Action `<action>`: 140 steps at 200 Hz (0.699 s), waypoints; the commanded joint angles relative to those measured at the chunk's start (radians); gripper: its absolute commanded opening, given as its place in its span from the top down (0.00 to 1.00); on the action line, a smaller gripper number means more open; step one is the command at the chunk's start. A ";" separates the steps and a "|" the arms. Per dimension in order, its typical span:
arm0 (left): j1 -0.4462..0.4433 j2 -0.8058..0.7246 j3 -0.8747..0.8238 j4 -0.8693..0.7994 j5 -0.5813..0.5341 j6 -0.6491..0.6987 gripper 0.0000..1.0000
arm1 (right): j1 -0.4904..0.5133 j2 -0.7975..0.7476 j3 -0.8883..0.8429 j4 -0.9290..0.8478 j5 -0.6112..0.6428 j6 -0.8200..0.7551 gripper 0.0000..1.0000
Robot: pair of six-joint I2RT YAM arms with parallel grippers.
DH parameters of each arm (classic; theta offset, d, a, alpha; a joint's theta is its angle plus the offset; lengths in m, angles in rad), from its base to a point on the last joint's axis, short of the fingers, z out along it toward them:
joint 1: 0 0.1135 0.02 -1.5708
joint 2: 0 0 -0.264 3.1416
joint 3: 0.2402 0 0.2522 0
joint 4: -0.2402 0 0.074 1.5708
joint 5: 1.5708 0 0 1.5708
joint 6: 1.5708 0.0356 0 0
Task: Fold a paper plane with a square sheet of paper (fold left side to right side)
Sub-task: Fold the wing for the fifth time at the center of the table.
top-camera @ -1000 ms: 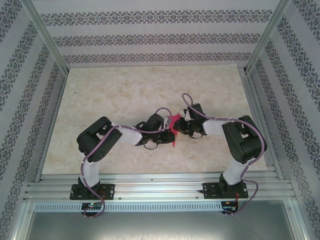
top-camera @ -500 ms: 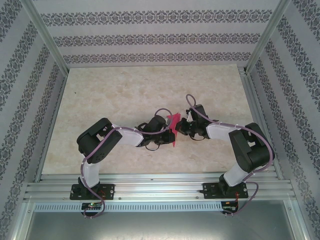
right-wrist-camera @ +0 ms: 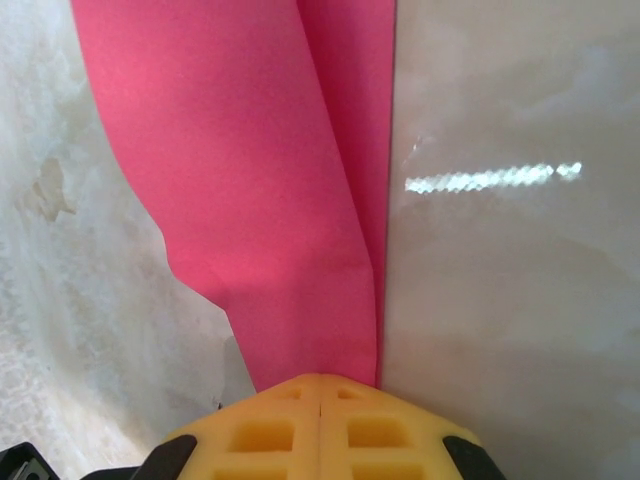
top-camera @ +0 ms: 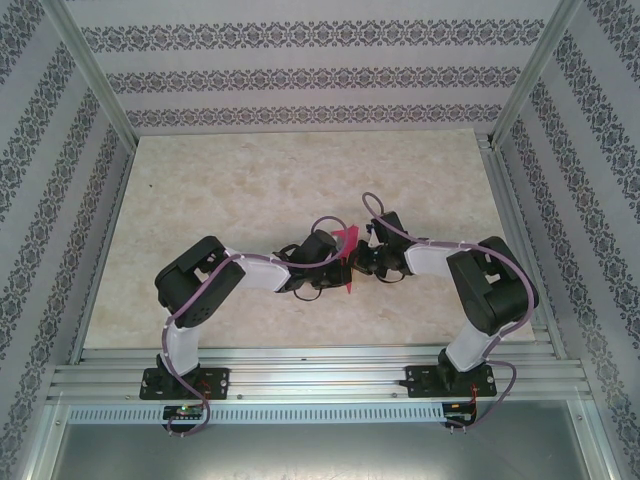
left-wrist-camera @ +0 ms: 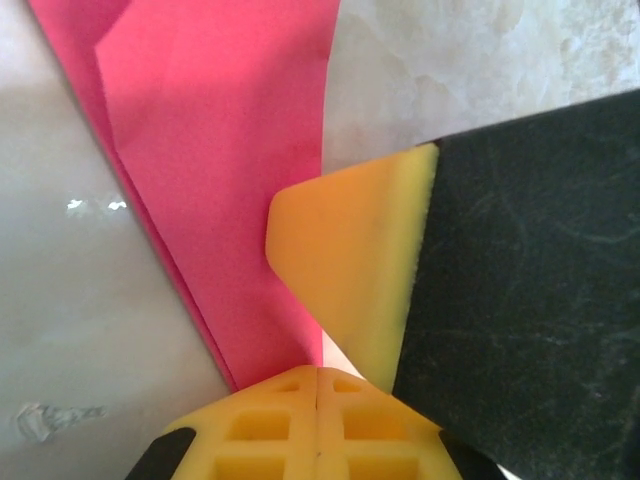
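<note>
Two black-and-white arms are meeting over the middle of the pale, marble-patterned table (top-camera: 200, 200). Between them the pink paper (top-camera: 347, 241) is standing out as a small bright sliver with a narrow strip trailing towards the near edge.

The left gripper (left-wrist-camera: 318, 385) is pinching the paper, its yellow waffle-moulded pads pressed flat together with only a thin seam between them. In the left wrist view, the paper (left-wrist-camera: 220, 170) is fanning upward from that pinch as a smooth, matte sheet. A second layer is showing along its left edge and a slanted corner near the top. From the right, a rounded yellow foam pad (left-wrist-camera: 350, 270) on a scuffed black finger is lying against the paper; it is probably the other arm's finger, though the close view makes that hard to confirm.

The right gripper (right-wrist-camera: 320, 395) is likewise clenching the paper between closed yellow pads. There, the paper (right-wrist-camera: 260, 190) is rising in two overlapping layers, with a straight crease running down to the pinch and a wavy left edge. The glossy table surface (right-wrist-camera: 500, 300) is lying behind it.
</note>
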 commanded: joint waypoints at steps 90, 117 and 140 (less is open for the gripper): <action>-0.041 0.095 -0.001 -0.157 -0.018 0.005 1.00 | -0.099 0.113 0.141 -0.003 0.091 -0.097 0.96; -0.042 0.096 0.002 -0.159 -0.018 0.008 1.00 | -0.108 0.142 0.181 -0.012 0.086 -0.109 0.96; -0.042 0.096 0.004 -0.159 -0.017 0.009 1.00 | -0.115 0.179 0.219 -0.016 0.079 -0.114 0.96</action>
